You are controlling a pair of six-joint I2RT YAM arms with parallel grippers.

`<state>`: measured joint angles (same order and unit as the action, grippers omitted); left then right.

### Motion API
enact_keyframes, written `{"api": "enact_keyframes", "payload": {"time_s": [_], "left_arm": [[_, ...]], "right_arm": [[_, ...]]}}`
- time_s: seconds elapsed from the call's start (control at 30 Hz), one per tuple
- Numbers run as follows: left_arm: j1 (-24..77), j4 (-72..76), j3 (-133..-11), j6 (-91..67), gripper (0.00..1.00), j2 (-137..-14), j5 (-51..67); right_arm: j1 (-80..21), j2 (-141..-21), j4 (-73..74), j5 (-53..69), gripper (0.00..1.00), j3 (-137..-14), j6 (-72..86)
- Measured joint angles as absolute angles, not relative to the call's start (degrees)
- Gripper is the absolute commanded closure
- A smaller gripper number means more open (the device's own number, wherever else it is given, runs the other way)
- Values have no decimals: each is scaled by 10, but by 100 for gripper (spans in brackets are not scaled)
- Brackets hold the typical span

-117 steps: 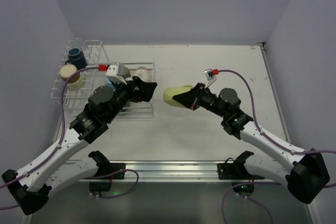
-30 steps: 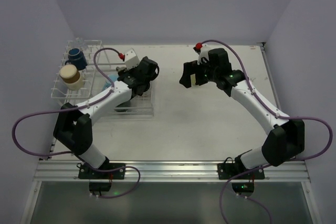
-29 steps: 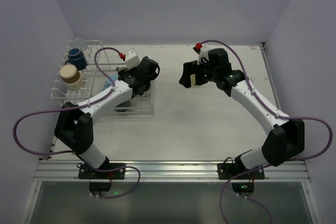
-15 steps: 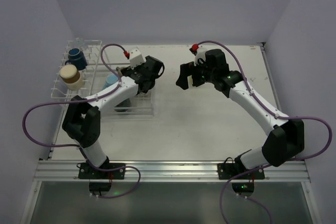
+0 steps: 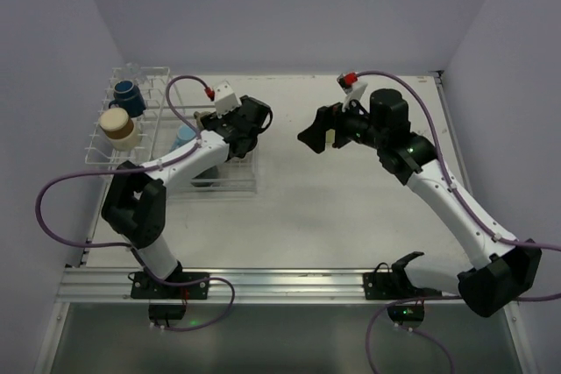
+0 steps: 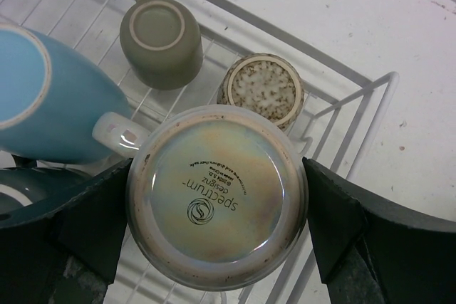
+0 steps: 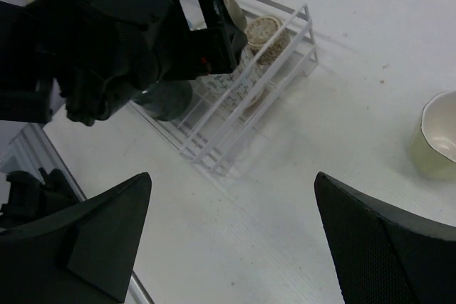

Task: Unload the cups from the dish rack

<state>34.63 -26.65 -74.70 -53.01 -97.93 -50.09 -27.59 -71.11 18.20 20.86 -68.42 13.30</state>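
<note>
The white wire dish rack (image 5: 230,188) stands at the table's left. My left gripper (image 5: 242,125) hangs over its low basket. In the left wrist view, both fingers press the sides of an upturned white cup (image 6: 217,194) that sits in the rack (image 6: 356,115). Around it are a light blue cup (image 6: 43,97), a grey-green cup (image 6: 160,40), a speckled cup (image 6: 262,89) and a dark green cup (image 6: 18,194). A navy cup (image 5: 127,94) and a cream cup (image 5: 117,126) sit in the taller part. My right gripper (image 5: 317,133) is open and empty above the table.
A pale yellow-green cup (image 7: 434,137) stands upright on the bare table, right of the rack (image 7: 285,55). The left arm (image 7: 121,40) fills the upper left of the right wrist view. Purple walls close in the back and both sides.
The left gripper's fingers have closed in onto the white cup. The right arm has set down the pale yellow-green cup.
</note>
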Motion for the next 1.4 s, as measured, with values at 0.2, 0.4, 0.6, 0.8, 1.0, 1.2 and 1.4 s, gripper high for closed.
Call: {"api": "enact_keyframes", "payload": {"time_s": [0.2, 0.4, 0.6, 0.8, 1.0, 1.2, 1.4], "left_arm": [[350, -258, -715, -501, 82, -943, -476], [352, -240, -686, -427, 86, -890, -465], [352, -217, -693, -380, 88, -860, -465], [351, -202, -693, -361, 89, -822, -442], [350, -191, -693, -359, 89, -781, -369], [350, -168, -693, -384, 89, -733, -247], [350, -129, -652, -423, 89, -674, -130]], "right_arm": [[-277, -638, 110, 241, 1, -643, 183], [-290, -623, 18, 252, 1, -572, 263], [-311, -630, -86, 245, 1, -493, 368], [-335, -661, -199, 219, 3, -458, 456], [-343, -678, -294, 200, 1, -418, 516], [-345, -677, -377, 188, 1, -352, 561], [-354, -672, -404, 189, 1, -306, 576]]}}
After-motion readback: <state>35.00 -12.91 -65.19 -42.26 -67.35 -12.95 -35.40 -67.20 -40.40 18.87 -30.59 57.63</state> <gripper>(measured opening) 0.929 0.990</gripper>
